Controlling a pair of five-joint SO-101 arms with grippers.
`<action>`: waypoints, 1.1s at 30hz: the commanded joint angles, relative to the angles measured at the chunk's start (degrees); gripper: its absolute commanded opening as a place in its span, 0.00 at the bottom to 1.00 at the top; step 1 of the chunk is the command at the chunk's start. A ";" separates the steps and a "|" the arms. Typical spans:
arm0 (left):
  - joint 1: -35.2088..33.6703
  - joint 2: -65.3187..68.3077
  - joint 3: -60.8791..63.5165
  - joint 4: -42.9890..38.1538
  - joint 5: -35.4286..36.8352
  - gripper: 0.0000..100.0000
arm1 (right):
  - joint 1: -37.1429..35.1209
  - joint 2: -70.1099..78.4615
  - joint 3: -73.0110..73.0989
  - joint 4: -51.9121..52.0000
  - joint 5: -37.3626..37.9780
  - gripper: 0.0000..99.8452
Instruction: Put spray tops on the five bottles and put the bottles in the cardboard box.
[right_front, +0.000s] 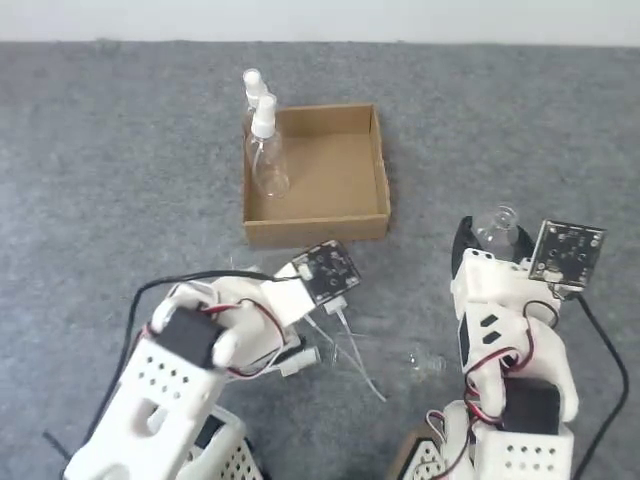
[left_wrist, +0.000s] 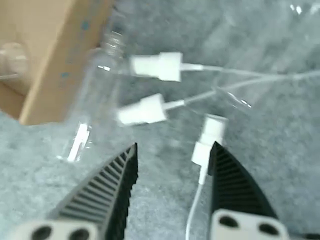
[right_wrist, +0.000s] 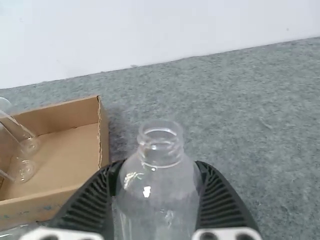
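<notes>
Clear plastic bottle (right_wrist: 159, 195), likely light and slick, sits clamped below its shoulder in the right gripper (right_wrist: 157, 172); left gripper (left_wrist: 174, 150) is partly open over spray tops (left_wrist: 149, 109).

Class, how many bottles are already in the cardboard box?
2. Both lean in the cardboard box's back left corner, as the high view shows it: the front bottle and the rear bottle just behind it. No others seem hidden there.

2 bottles (right_front: 268, 160) in box (right_front: 381, 165), L side; spray tops (left_wrist: 155, 66) in front.
</notes>
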 joint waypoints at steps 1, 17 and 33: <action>2.11 4.57 -2.86 0.62 -0.70 0.22 | 0.75 -0.40 -0.79 -1.45 -0.35 0.04; 8.70 26.90 -3.47 0.18 -4.92 0.21 | 0.66 -0.40 -0.70 -1.45 -0.26 0.04; 8.44 41.14 -3.47 -10.46 -5.01 0.19 | 0.40 -0.40 0.18 -2.59 -0.26 0.04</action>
